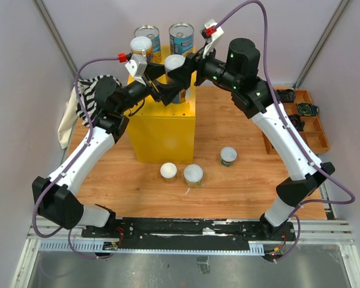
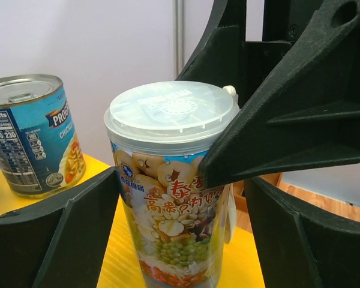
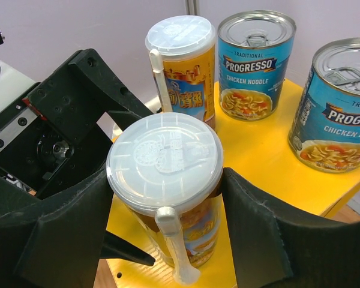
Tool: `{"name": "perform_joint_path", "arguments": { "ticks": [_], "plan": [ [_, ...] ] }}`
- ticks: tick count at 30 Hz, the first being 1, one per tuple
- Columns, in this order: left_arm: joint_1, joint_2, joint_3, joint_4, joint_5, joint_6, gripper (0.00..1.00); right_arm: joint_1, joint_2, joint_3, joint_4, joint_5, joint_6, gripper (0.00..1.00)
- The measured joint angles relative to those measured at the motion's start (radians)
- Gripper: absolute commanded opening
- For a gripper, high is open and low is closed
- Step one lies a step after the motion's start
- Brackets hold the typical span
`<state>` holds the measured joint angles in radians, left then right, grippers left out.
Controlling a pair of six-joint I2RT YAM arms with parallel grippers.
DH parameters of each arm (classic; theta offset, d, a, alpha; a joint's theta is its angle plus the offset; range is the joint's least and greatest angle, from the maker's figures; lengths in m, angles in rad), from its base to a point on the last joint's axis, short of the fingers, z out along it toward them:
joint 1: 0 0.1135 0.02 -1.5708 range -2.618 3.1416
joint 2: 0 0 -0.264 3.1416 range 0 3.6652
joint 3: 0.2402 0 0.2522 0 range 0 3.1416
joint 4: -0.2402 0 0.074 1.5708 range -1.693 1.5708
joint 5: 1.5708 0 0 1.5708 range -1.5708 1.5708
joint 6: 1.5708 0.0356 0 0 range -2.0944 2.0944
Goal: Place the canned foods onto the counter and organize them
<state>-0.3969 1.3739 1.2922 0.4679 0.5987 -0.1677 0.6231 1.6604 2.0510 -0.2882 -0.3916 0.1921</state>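
A tall can with a white plastic lid point(image 1: 174, 62) stands near the front of the yellow counter point(image 1: 162, 132). My right gripper point(image 3: 167, 174) is shut on it, a finger against each side of the lid point(image 3: 165, 159). My left gripper point(image 2: 183, 180) is open around the same can point(image 2: 171, 198), with a gap at its right finger. Farther back on the counter stand another tall white-lidded can point(image 3: 181, 66) and two blue Progresso cans point(image 3: 256, 66) point(image 3: 342, 114). Three short cans point(image 1: 168, 171) point(image 1: 193, 175) point(image 1: 228, 156) stand on the wooden table.
A brown compartmented tray point(image 1: 297, 120) sits at the table's right edge. A striped cloth point(image 1: 87, 96) hangs at the left beside the counter. Both arms meet over the counter's front half. White walls close in at the back.
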Motion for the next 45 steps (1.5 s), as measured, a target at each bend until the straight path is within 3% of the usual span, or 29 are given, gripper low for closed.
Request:
{"name": "perform_joint_path", "arguments": {
  "ticks": [10, 17, 22, 45],
  "plan": [
    [0.0, -0.092, -0.086, 0.0, -0.045, 0.003, 0.89, 0.0, 0.006, 0.002, 0.008, -0.04, 0.016, 0.3],
    [0.0, -0.13, -0.112, 0.0, -0.068, 0.003, 0.9, 0.0, 0.006, -0.003, 0.021, -0.038, 0.022, 0.19],
    [0.0, -0.159, -0.136, 0.0, -0.1, 0.002, 0.99, 0.0, 0.006, -0.021, 0.05, -0.029, 0.023, 0.16],
    [-0.026, -0.38, -0.312, 0.007, -0.262, -0.058, 0.95, 0.0, 0.022, -0.048, 0.13, 0.099, -0.035, 0.08]
  ]
}}
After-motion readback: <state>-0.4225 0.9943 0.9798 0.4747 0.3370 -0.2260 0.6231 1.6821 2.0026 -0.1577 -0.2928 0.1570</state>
